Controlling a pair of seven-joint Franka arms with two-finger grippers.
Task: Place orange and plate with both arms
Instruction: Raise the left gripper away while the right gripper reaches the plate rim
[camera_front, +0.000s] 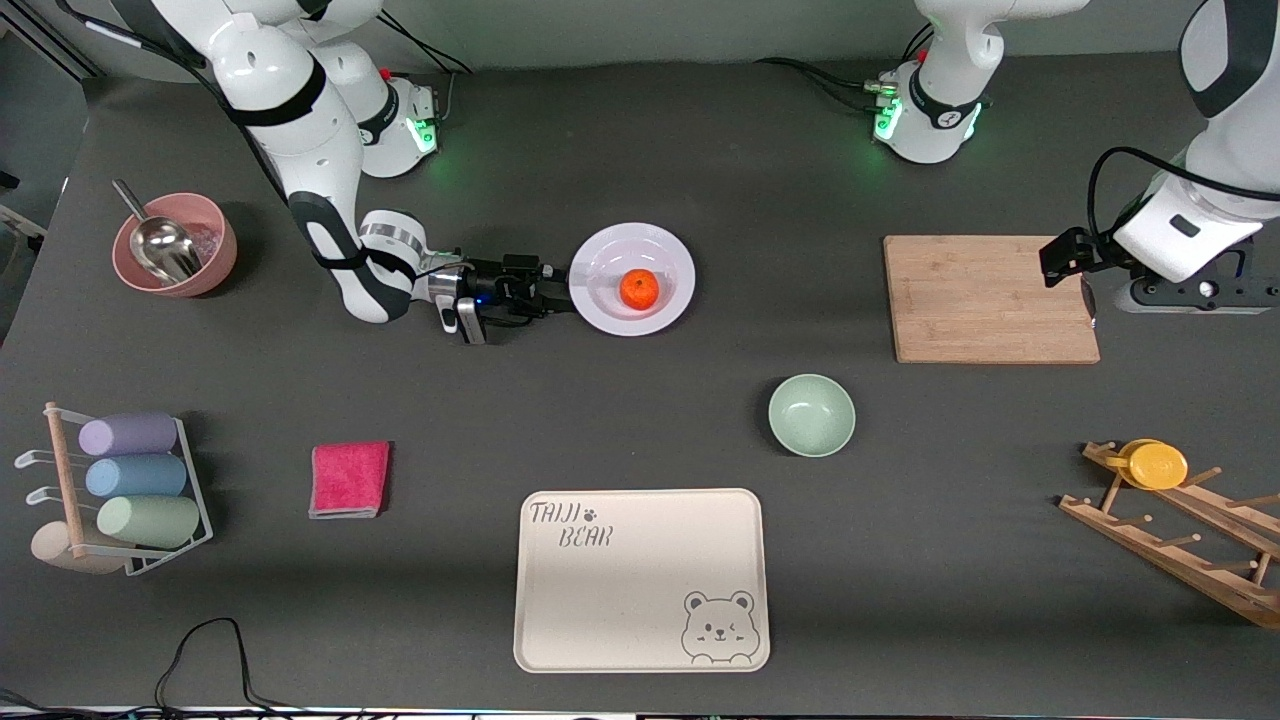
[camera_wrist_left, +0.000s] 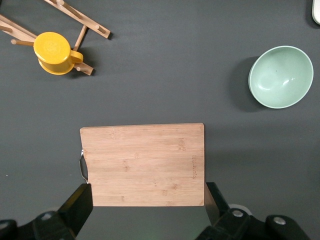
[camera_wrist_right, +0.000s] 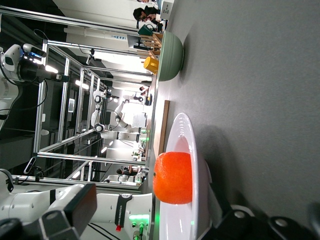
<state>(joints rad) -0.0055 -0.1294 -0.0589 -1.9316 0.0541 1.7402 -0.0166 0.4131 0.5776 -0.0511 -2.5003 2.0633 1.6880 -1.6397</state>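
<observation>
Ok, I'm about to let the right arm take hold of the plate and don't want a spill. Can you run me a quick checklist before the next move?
1. Orange sits in the plate: ok.
2. Right claw level with the plate's rim, at the edge toward the right arm's end: ok.
3. Right claw open around the rim: ok.
4. Left claw open, waiting over the cutting board: ok.
5. Green bowl apart from the plate: ok.

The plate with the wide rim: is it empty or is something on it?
Not empty. The orange sits in the middle of the plate, seen in both the front and right wrist views.
</observation>
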